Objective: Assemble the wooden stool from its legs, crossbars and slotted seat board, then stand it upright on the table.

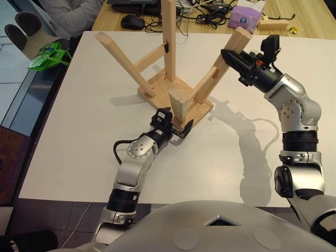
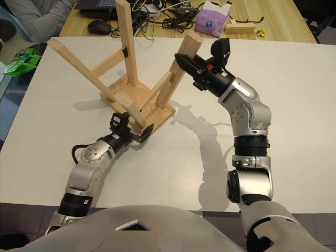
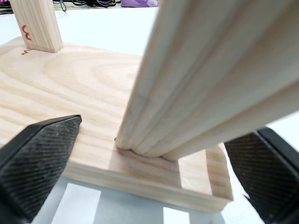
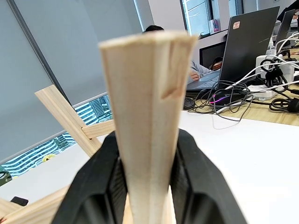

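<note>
Presently, the stool [image 1: 173, 79] lies inverted on the surface [image 1: 79, 131], seat board [image 1: 157, 86] down, so its four legs [image 1: 121, 58] stand up, evidently for fitting, with two crossbars [image 1: 151, 56] counted, the right gripper [image 1: 228, 56] jaws clenched on one leg's upper end, and the left gripper [image 1: 176, 123] jaws released astride the nearest leg's base.

the right gripper [image 4: 147, 158] clamps its jaws on a wooden leg [image 4: 147, 84].

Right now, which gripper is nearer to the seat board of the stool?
Left. The left gripper is open just above the seat board, straddling the near leg at its base. The right gripper is shut on the right-hand leg near its upper end, away from the board.
</note>
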Controlling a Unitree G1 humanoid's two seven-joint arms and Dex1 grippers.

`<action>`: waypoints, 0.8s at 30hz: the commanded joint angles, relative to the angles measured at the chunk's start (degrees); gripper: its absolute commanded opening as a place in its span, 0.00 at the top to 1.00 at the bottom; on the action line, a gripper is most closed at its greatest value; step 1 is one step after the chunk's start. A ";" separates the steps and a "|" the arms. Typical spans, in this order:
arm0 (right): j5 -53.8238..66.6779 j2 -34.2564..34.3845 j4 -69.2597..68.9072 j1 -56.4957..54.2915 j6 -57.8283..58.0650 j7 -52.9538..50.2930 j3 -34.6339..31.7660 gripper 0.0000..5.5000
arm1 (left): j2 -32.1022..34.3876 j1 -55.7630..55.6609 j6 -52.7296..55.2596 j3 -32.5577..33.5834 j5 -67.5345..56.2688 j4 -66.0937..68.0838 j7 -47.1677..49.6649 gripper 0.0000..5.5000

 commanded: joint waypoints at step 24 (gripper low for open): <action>-5.63 0.74 -6.36 -1.15 4.82 0.89 9.58 0.81 | -0.04 -3.52 0.03 -0.02 1.23 5.14 -1.23 0.02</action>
